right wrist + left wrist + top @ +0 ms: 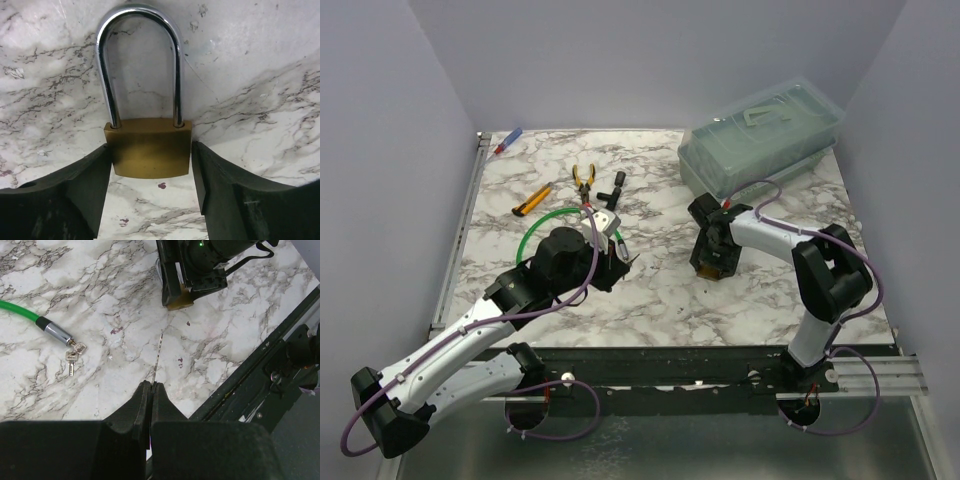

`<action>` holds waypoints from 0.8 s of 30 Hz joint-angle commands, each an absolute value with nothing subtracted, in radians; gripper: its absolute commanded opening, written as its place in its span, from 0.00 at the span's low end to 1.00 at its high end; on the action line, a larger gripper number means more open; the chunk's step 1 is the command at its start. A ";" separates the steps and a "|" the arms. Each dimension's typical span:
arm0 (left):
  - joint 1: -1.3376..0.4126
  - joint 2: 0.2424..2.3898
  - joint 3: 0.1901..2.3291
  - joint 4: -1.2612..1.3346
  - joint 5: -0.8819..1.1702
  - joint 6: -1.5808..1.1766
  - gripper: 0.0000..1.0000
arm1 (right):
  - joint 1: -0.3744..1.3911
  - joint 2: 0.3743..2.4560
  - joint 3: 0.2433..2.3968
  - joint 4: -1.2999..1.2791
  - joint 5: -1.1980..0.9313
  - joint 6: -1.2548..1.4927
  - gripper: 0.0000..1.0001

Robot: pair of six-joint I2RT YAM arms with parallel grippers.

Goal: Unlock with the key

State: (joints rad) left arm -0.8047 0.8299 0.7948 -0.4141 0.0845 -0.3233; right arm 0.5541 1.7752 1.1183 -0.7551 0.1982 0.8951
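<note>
A brass padlock point(147, 150) with a silver shackle lies on the marble table point(650, 290). My right gripper point(150, 145) is closing on its body, one finger at each side; it also shows in the top view point(712, 255). My left gripper point(152, 384) is shut on a thin silver blade seen edge-on, seemingly the key point(158, 355), which points toward the padlock point(180, 301) and stops well short of it. In the top view the left gripper point(618, 262) is left of the padlock point(706, 268). A green cord point(20, 311) ends in a silver ferrule with two small keys point(72, 356) on the table.
A clear plastic box point(760, 135) stands at the back right. Orange-handled pliers point(584, 182), a black L-shaped tool point(613, 185), a yellow utility knife point(530, 202) and a marker point(506, 140) lie at the back left. The black front rail point(260, 355) runs close on the left gripper's right.
</note>
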 commanded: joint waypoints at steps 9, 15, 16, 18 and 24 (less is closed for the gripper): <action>-0.794 0.844 0.828 -0.425 0.089 -0.307 0.00 | 0.546 1.796 1.113 -0.701 0.195 0.879 0.19; -0.795 0.839 0.828 -0.424 0.095 -0.307 0.00 | 0.546 1.676 1.165 -0.756 0.097 0.951 0.00; -0.795 0.838 0.827 -0.424 0.096 -0.307 0.00 | 0.546 1.646 1.168 -0.756 0.079 0.973 0.00; -0.793 0.836 0.827 -0.421 0.101 -0.308 0.00 | 0.545 1.586 1.172 -0.743 0.038 1.000 0.00; -0.792 0.810 0.824 -0.405 0.150 -0.311 0.00 | 0.546 1.479 1.218 -0.746 -0.051 1.046 0.00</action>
State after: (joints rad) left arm -0.7979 0.8413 0.7948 -0.4145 0.0944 -0.3199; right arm 0.5495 1.5490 1.1526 -0.7521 0.0475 0.9909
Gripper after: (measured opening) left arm 0.016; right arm 0.594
